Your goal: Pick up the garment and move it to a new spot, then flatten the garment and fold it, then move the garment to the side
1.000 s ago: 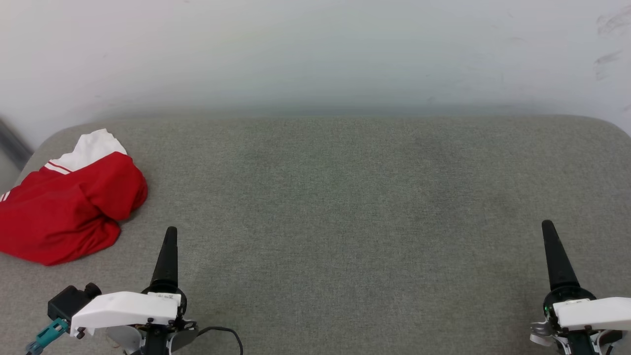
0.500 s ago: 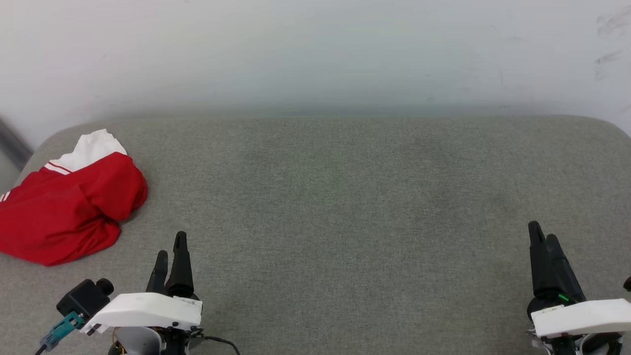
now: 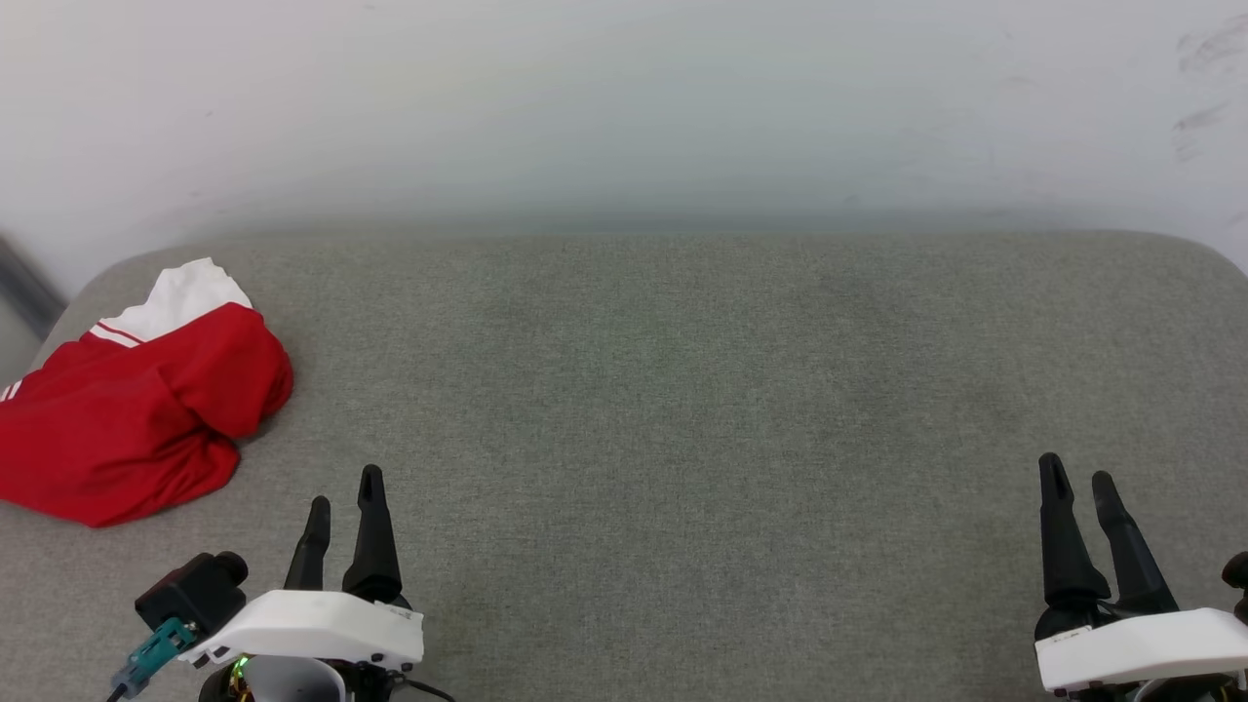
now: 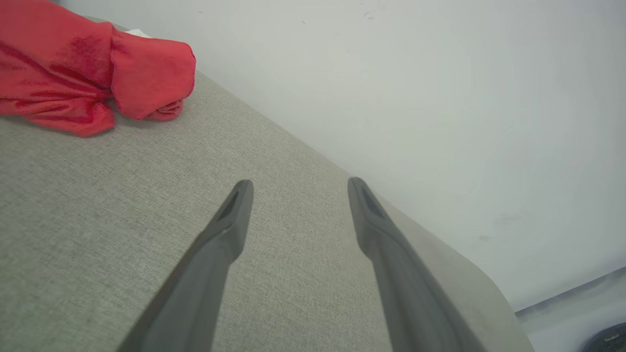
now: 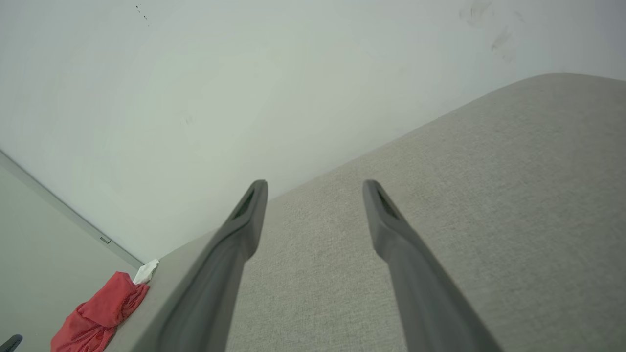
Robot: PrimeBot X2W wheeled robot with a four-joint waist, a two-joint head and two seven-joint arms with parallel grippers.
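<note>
Jersey (image 3: 136, 409) sits bunched up at the left edge of the grey upholstered bench (image 3: 682, 390), near its far-left corner. It's ahead and left of the left gripper (image 3: 344, 487), so that arm's way closer than the right gripper (image 3: 1075, 468) over by the right edge. Both have fingers spread, holding nothing. It's a rumpled red lump with a white striped-trim sleeve poking out the back.

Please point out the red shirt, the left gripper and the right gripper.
red shirt (image 3: 127, 429): head view, middle of the crumpled red body.
left gripper (image 3: 344, 487): head view, midway between its two fingertips.
right gripper (image 3: 1075, 468): head view, midway between its two fingertips.
</note>
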